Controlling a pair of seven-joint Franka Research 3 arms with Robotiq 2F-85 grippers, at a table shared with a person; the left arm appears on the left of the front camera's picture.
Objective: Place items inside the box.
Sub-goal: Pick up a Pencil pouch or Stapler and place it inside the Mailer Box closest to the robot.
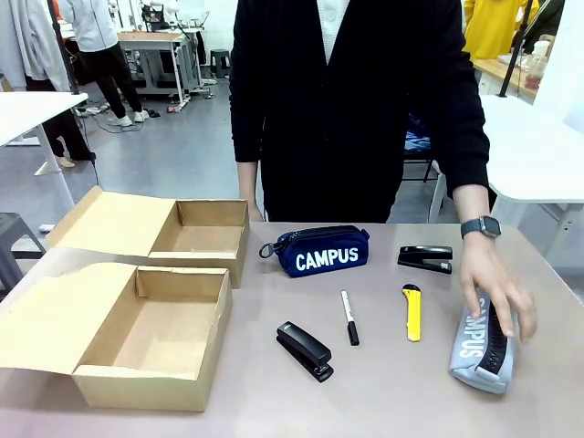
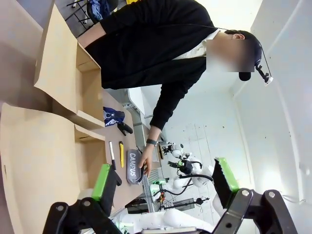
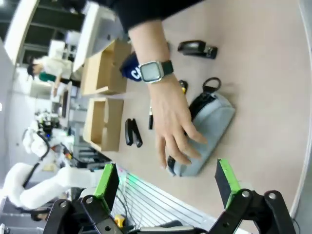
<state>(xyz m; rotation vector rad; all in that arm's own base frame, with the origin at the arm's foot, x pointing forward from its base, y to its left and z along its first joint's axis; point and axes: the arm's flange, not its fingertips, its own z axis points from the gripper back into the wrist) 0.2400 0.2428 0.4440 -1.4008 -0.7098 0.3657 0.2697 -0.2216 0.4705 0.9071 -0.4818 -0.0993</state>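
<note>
Two open cardboard boxes stand at the table's left, a near box (image 1: 151, 338) and a far box (image 1: 196, 239), both empty. The navy "CAMPUS" pouch (image 1: 321, 251) lies mid-table, with a black stapler (image 1: 305, 349), the marker pen (image 1: 349, 318) and the yellow utility knife (image 1: 412, 312) in front of it. A second black stapler (image 1: 425, 257) lies farther right. The person's hand (image 1: 497, 292) rests on the grey "CAMPUS" pouch (image 1: 479, 342) at the right. My right gripper (image 3: 167, 179) hangs open off to the side of that grey pouch (image 3: 214, 122). My left gripper (image 2: 165, 178) is open, holding nothing, off beyond the boxes (image 2: 63, 83).
The person in black stands at the far edge, their wrist with a watch (image 3: 151, 71) reaching over the table. Both boxes' lids (image 1: 109, 219) lie folded out to the left. Bare tabletop (image 1: 383, 392) lies along the front edge between the near box and the grey pouch.
</note>
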